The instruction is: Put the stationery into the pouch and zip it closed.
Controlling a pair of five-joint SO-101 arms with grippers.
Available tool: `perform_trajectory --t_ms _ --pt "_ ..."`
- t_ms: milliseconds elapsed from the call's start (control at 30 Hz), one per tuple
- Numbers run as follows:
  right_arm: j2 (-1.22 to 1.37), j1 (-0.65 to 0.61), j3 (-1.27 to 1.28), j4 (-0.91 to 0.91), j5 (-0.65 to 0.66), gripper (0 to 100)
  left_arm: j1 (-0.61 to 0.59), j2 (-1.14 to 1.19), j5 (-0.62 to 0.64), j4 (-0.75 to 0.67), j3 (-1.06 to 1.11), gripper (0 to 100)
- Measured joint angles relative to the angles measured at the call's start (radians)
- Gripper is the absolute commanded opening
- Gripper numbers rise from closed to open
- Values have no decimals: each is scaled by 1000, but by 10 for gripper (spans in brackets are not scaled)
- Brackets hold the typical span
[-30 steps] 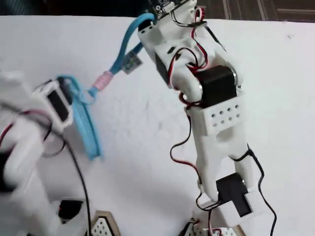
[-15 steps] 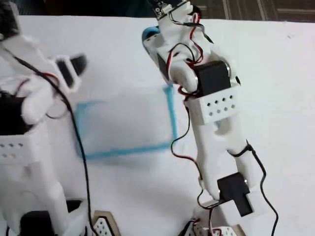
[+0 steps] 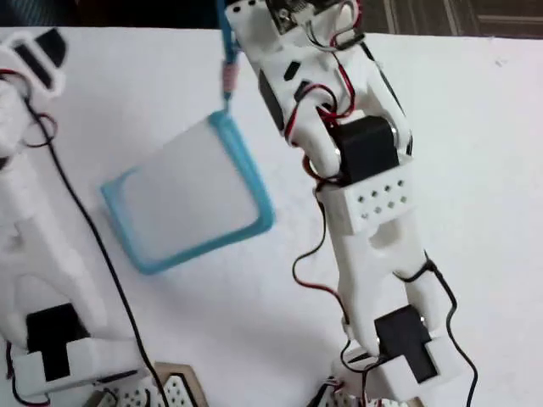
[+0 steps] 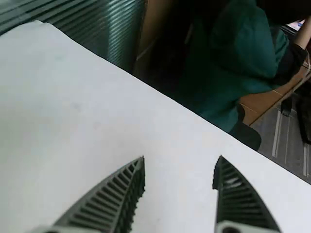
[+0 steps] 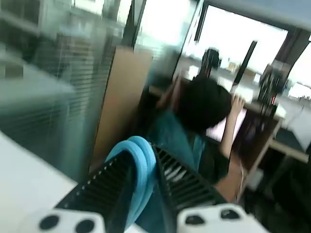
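Note:
The pouch (image 3: 182, 199), pale and see-through with a blue border, hangs tilted with its lower corner near the table. Its blue strap (image 3: 224, 38), which has a pink piece (image 3: 227, 78), runs up to the far table edge. There my right gripper (image 5: 145, 154) is shut on the blue strap loop (image 5: 141, 162). My left gripper (image 4: 180, 162) is open over bare white table near the far left, with nothing between its dark ribbed fingers (image 4: 124, 189). What the pouch contains cannot be made out.
The right arm (image 3: 365, 195), with red and black wires, stretches across the middle of the white table (image 3: 475, 153). The left arm (image 3: 34, 212) stands along the left edge. Beyond the table's far edge is a dark floor.
The pouch, already hanging by its strap half a second ago, has swung to the left and now hangs tilted. The left arm has drawn back toward the far left corner.

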Motion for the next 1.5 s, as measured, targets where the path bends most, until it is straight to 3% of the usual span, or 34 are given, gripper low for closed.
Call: perform_trajectory --t_ms 133,367,600,800,1167,1500 --pt "0 -80 -97 -23 0 17 -25 3 -80 80 -98 242" --pt "0 -193 -241 -52 2 17 -118 3 -87 186 -261 242" --pt "-17 -112 -350 -46 2 17 -170 3 -91 209 -276 242" --pt "-5 -106 -273 -6 2 17 -169 3 -91 209 -276 242" --pt "338 -46 -123 3 -84 17 -169 3 -91 227 -276 242" --pt "361 12 -172 3 -84 17 -169 3 -91 233 -226 242"
